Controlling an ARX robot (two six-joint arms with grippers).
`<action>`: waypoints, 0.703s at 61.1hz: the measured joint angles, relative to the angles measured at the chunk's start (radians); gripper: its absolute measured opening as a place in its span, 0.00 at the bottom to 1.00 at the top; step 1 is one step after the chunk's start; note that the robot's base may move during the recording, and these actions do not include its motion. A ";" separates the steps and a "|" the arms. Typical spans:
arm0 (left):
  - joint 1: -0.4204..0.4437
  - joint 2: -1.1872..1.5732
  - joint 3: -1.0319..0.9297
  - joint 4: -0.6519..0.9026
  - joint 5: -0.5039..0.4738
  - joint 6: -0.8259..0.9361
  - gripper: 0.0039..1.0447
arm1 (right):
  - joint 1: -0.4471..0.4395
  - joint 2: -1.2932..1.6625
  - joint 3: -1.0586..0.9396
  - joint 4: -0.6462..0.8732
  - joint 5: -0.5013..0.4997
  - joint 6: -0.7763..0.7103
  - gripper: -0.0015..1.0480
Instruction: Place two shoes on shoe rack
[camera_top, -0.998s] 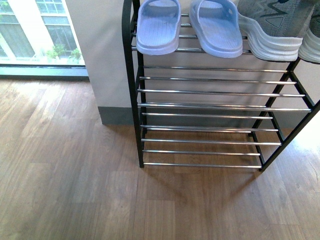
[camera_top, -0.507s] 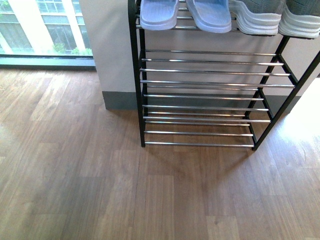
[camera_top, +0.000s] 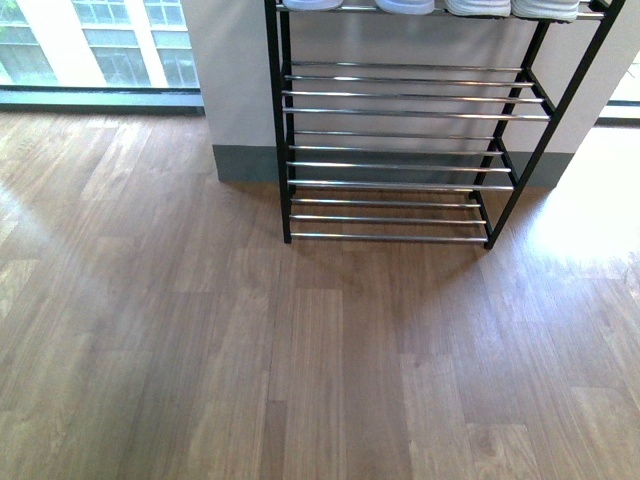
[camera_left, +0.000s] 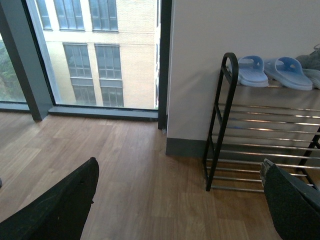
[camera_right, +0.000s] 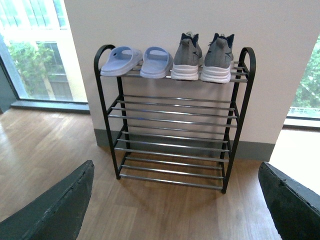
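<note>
Both pairs sit side by side on the top shelf of the shoe rack (camera_right: 172, 120): pale blue slides (camera_right: 136, 61) toward one end, grey sneakers (camera_right: 204, 57) beside them. Left gripper (camera_left: 180, 210) and right gripper (camera_right: 175, 210) are spread wide, holding nothing. Risk, as I judge it: the sneaker soles overhang the front bar, so a knock to the rack could tip one off.

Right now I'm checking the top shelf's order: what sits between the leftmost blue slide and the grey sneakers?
The second blue slide lies between the leftmost slide and the grey sneakers on the rack's top shelf, clearest in the right wrist view.
</note>
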 joint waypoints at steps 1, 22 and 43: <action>0.000 0.000 0.000 0.000 0.000 0.000 0.91 | 0.000 0.000 0.000 0.000 0.000 0.000 0.91; 0.000 0.000 0.000 0.000 0.000 0.000 0.91 | 0.000 0.000 0.000 0.000 0.000 0.000 0.91; 0.000 0.000 0.000 0.000 0.000 0.000 0.91 | 0.000 0.000 0.000 0.000 0.000 0.000 0.91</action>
